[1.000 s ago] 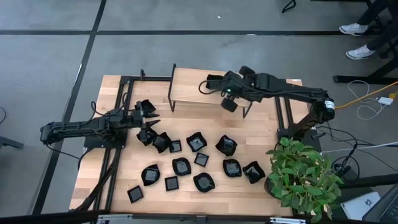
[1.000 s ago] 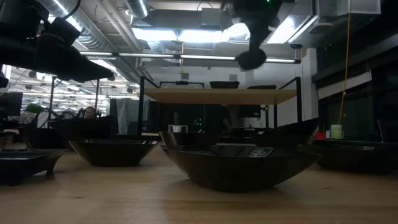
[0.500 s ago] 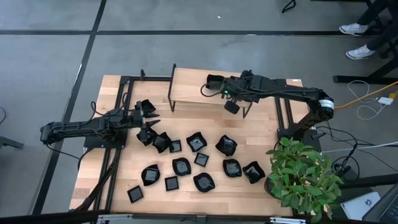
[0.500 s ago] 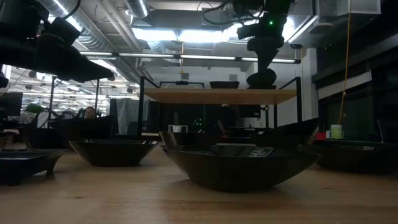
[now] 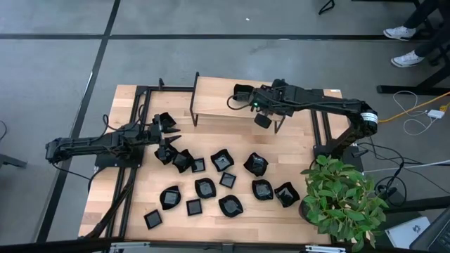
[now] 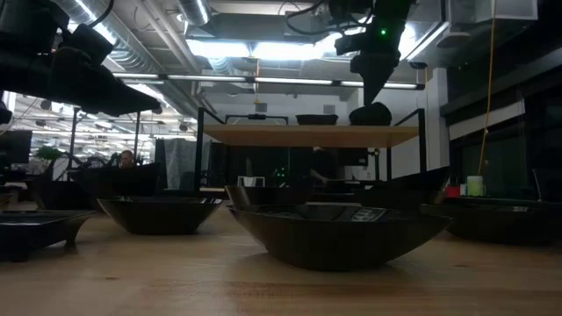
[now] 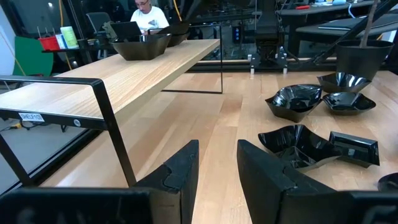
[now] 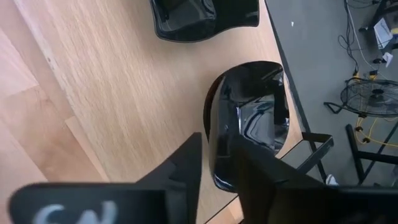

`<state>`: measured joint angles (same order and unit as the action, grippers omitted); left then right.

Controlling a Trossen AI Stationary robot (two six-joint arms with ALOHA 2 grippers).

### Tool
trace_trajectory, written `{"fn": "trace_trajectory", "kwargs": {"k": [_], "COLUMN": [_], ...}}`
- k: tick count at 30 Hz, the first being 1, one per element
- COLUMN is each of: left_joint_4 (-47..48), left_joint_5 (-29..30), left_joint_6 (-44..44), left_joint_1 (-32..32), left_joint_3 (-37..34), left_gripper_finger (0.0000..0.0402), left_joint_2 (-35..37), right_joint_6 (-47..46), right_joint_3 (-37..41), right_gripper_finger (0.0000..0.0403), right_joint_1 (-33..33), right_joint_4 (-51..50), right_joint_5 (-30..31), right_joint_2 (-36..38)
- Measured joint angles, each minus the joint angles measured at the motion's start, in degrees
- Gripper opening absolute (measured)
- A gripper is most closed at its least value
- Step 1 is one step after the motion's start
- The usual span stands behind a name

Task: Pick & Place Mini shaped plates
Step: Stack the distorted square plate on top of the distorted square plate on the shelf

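Several glossy black mini plates (image 5: 225,184) lie scattered on the wooden table, resting on their bases. One more plate (image 5: 242,91) sits on the raised wooden shelf (image 5: 218,98). My right gripper (image 5: 261,118) stands over the shelf's right end, opening around another plate (image 8: 255,112), which also shows in the low view (image 6: 370,114). My left gripper (image 7: 217,165) is open and hovers at the table's left side, near a cluster of plates (image 5: 176,156). My right gripper has the plate's rim (image 8: 214,127) loosely between its two fingers (image 8: 186,162), one inside the dish and one outside. The fingers come from above, pointing down. In the low view the plate's base sits on the shelf top (image 6: 351,133) near the right end.
The shelf stands on thin black metal legs (image 5: 195,105) at the table's far side. A potted plant (image 5: 341,200) fills the near right corner. Black arm frames (image 5: 133,140) flank the table. In the left wrist view a person (image 7: 146,7) sits beyond the shelf.
My right gripper has come down toward the shelf top, carrying the plate with it. The plate hung well above the shelf a second ago and now sits on it. Over the last half second it has barely moved.
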<state>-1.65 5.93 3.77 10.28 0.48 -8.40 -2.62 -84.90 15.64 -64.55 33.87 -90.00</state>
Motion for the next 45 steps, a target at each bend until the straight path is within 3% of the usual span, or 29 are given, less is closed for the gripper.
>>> {"fn": "trace_trajectory", "kwargs": {"k": [6, 10, 22, 30, 38, 45], "left_joint_4": [0.00, 0.00, 0.00, 0.01, 0.00, 0.00], "left_joint_5": [-0.01, -0.01, 0.01, 0.00, 0.01, 0.01], "left_joint_6": [0.00, 0.00, 0.01, 0.00, 0.00, 0.00], "left_joint_1": [-0.01, 0.00, -0.01, -0.01, 0.00, 0.00], "left_joint_3": [0.00, -0.01, 0.00, -0.01, 0.00, 0.00], "left_gripper_finger": [0.0104, 0.0104, 0.0104, 0.0104, 0.0104, 0.0104], "left_joint_2": [0.01, 0.01, 0.01, 0.00, 0.01, -0.01], "right_joint_6": [0.36, 0.18, -0.41, 2.25, 9.34, 12.20], "right_joint_3": [0.00, 0.00, 0.00, 0.00, -0.02, -0.02], "right_gripper_finger": [0.0135, 0.0141, 0.0082, 0.0039, 0.0011, 0.0013], "right_joint_1": [0.00, 0.00, 0.00, -2.18, -6.02, -10.57], "right_joint_4": [-0.15, -0.84, -2.20, -0.42, 7.51, 13.66], "right_joint_5": [-0.26, -0.42, -1.19, -14.12, -28.72, -30.99], "right_joint_2": [0.00, 0.00, 0.00, 0.00, 0.00, 0.00]}}
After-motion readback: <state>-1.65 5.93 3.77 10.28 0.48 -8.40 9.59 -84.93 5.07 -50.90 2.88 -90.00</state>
